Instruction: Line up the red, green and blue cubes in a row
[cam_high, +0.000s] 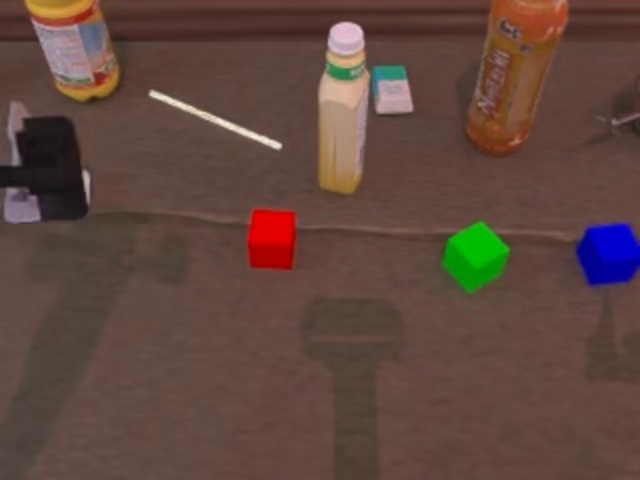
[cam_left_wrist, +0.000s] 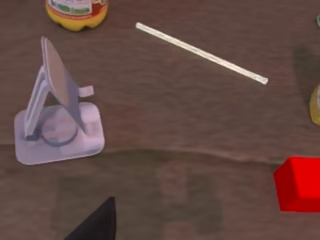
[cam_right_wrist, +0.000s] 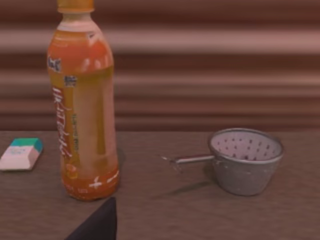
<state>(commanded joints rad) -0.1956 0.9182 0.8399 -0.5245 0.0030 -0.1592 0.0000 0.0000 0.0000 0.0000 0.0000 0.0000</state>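
Three small cubes lie apart along a faint crease in the brown cloth. The red cube (cam_high: 272, 238) sits left of centre and also shows in the left wrist view as the red cube (cam_left_wrist: 300, 184). Right of centre is the green cube (cam_high: 476, 256), turned slightly, and the blue cube (cam_high: 608, 253) rests at the right edge. My left gripper (cam_high: 60, 170) hangs at the far left, over a phone stand and well away from the red cube. Of my right gripper only a dark tip (cam_right_wrist: 100, 225) shows, near the orange bottle; it is outside the top view.
Along the back stand a yellow bottle (cam_high: 75, 45), a cream bottle (cam_high: 343, 110) and a tall orange bottle (cam_high: 515, 70). A white stick (cam_high: 215, 120), a small teal-and-white box (cam_high: 392, 90), a phone stand (cam_left_wrist: 57, 125) and a metal strainer (cam_right_wrist: 245, 160) lie around them.
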